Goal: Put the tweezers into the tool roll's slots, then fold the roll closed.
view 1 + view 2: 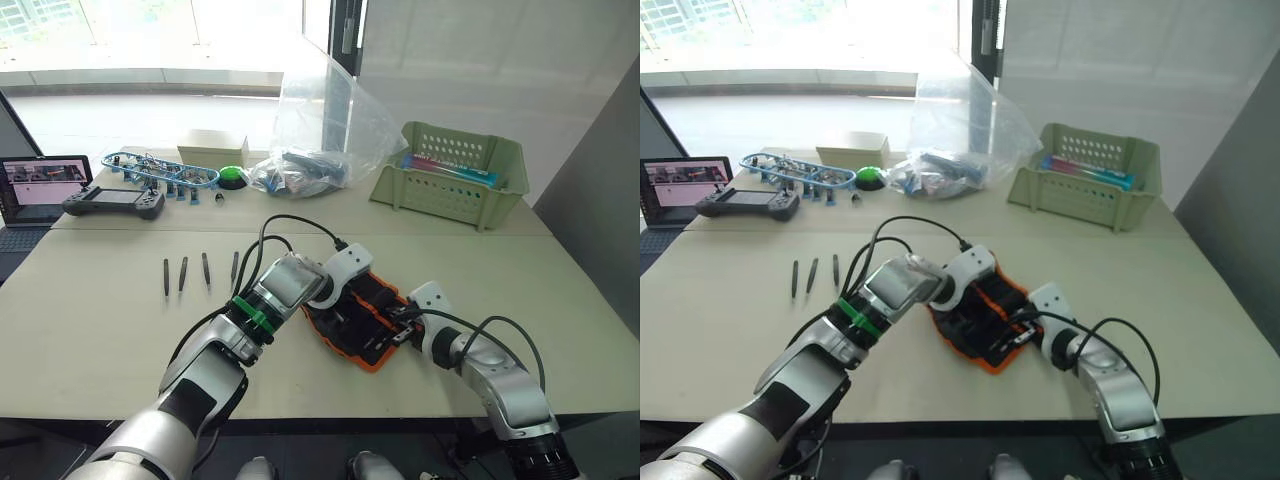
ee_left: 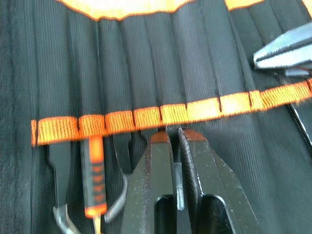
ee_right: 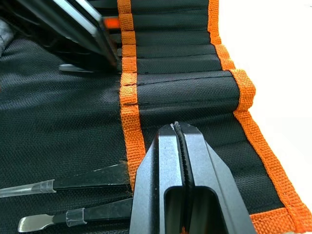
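Beige table (image 1: pixel 90 330) by bright windows; green basket (image 1: pixel 450 172), clear bag (image 1: pixel 320 130).

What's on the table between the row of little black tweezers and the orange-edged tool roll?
The robot's left hand and its forearm cross that stretch in the left eye view, reaching from the tweezers side onto the tool roll.

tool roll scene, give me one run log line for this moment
left end effector: shut on tweezers, at slots | right end effector: shut, on tool roll | four tweezers loose on table
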